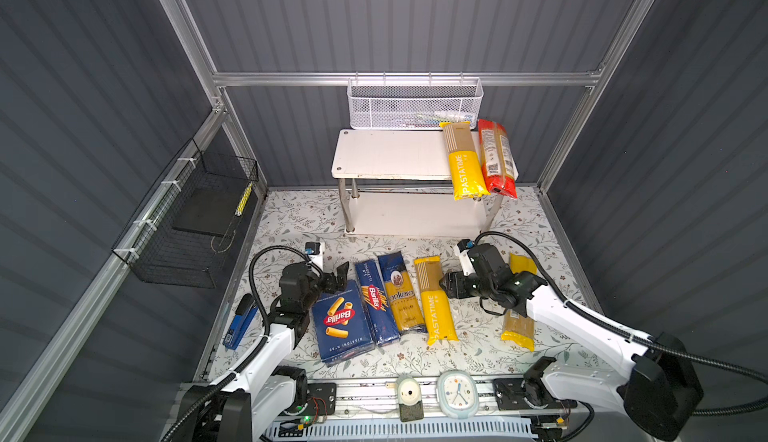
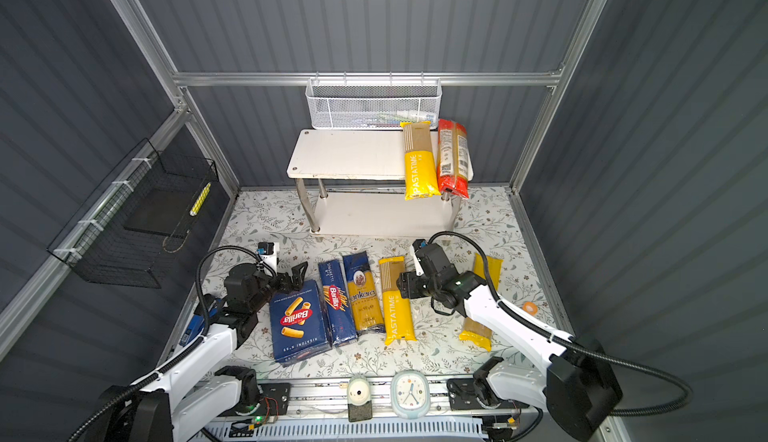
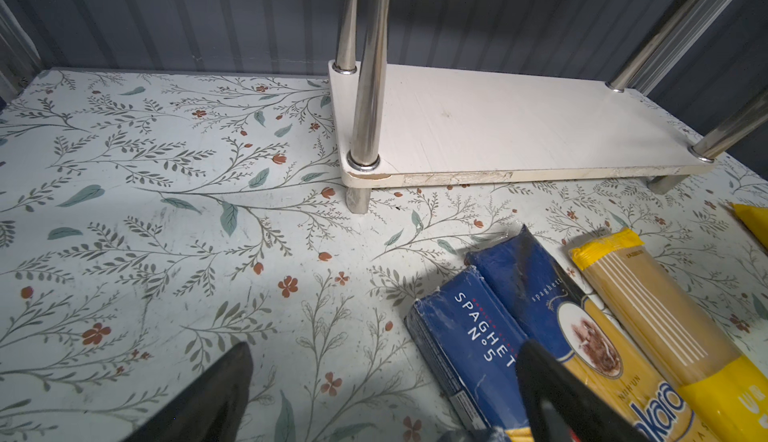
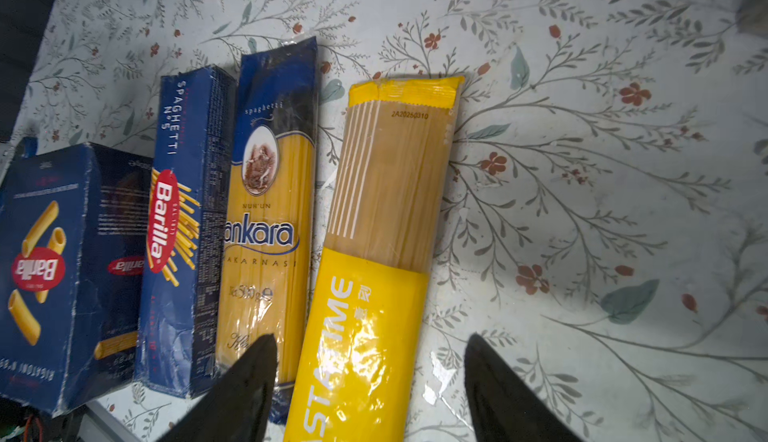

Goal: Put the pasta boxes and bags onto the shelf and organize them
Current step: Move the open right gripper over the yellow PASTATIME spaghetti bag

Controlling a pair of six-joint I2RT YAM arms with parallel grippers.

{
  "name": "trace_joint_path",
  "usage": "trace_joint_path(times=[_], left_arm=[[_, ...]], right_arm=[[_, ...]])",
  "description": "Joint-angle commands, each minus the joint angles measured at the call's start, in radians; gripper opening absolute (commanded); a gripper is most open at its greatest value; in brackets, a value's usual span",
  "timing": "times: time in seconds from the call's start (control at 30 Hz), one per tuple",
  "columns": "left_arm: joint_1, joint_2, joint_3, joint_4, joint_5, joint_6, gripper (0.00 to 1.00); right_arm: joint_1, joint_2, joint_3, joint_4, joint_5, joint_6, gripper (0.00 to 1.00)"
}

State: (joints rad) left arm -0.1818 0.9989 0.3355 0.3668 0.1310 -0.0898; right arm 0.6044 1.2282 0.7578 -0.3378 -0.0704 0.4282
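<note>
The white shelf (image 1: 386,153) stands at the back. On the right end of its top board lie a yellow PASTATIME bag (image 1: 465,161) and a red-clear bag (image 1: 496,159), both overhanging the front. On the table lie, side by side, the wide Barilla box (image 1: 340,321), the narrow Barilla box (image 1: 376,302), the Ankara bag (image 4: 270,211) and a second PASTATIME bag (image 4: 374,294). My right gripper (image 4: 370,352) is open, its fingers either side of this bag. A yellow-clear bag (image 1: 519,327) lies partly under the right arm. My left gripper (image 3: 384,361) is open and empty by the wide box's far end.
A white mesh basket (image 1: 415,103) hangs on the back rail above the shelf. A black wire basket (image 1: 187,219) hangs on the left wall. A blue tool (image 1: 239,323) lies at the table's left edge. A clock (image 1: 457,392) and a small white device (image 1: 409,394) sit on the front rail.
</note>
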Motion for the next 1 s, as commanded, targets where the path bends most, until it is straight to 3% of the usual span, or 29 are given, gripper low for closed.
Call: trace_joint_path(times=[0.0,0.33,0.53,0.97], left_arm=[[0.001,-0.015,0.002,0.01,-0.007,-0.007,1.0],[0.001,-0.039,-0.013,0.017,-0.007,-0.008,1.0],[0.001,-0.014,0.002,0.012,0.016,-0.002,1.0],[0.001,-0.014,0.002,0.011,0.008,-0.004,0.99]], right_arm=[[0.009,0.047,0.029,0.043,0.021,0.029,0.75],[0.038,0.282,0.083,0.099,0.042,0.06,0.8],[0.074,0.39,0.163,0.051,0.115,0.047,0.87],[0.102,0.46,0.183,-0.009,0.199,0.029,0.94]])
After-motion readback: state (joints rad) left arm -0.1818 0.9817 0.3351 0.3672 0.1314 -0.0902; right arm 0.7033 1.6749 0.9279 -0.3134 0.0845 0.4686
